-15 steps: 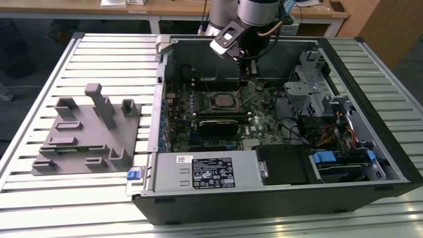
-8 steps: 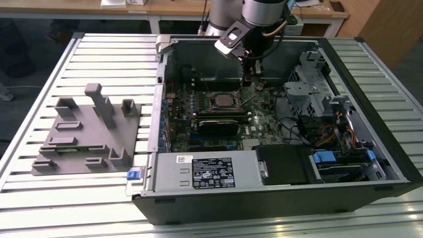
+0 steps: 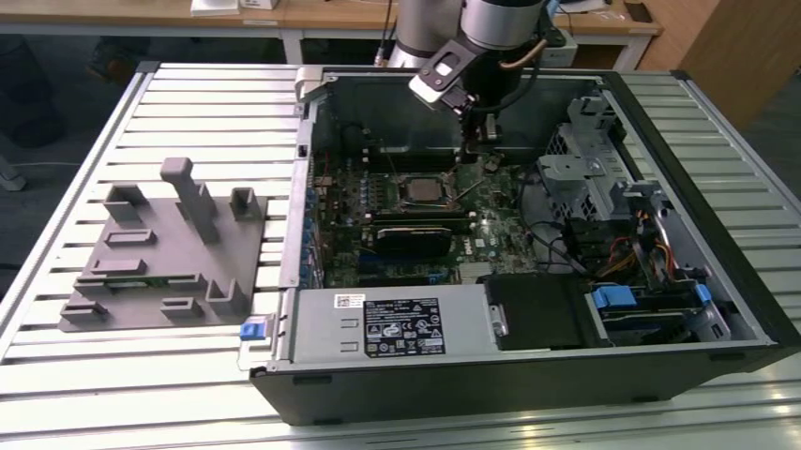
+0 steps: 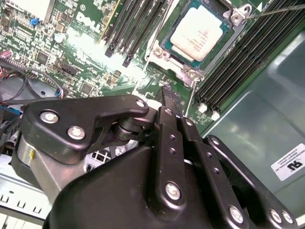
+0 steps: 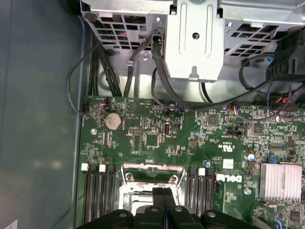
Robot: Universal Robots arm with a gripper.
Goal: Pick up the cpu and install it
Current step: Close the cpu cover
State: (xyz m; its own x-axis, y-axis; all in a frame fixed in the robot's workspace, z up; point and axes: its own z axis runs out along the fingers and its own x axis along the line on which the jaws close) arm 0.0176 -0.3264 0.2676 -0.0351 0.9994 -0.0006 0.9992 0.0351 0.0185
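Arm (image 3: 501, 23) angled down into case (image 3: 501, 389); fingers (image 4: 170, 100) pressed together, empty, near socketed cpu (image 4: 198, 31). White printed label (image 4: 290, 164) on case wall.

The worktop (image 3: 150, 103) is a bed of pale silver metal slats running from the exterior view's left to its right, with dark grooves between them. Soft, even light lies on the ribs and casts no hard shadows. Past its far edge stand pale wooden desks (image 3: 126, 15) on white legs (image 3: 291, 45), with small white boxes (image 3: 238, 7) on top. Beyond the far corner on the exterior view's right rises a brown wooden cabinet (image 3: 732, 52). Off the worktop's edge on the exterior view's left the floor (image 3: 37, 225) is dark grey-blue, and a thin pale cable (image 3: 37, 166) lies across it
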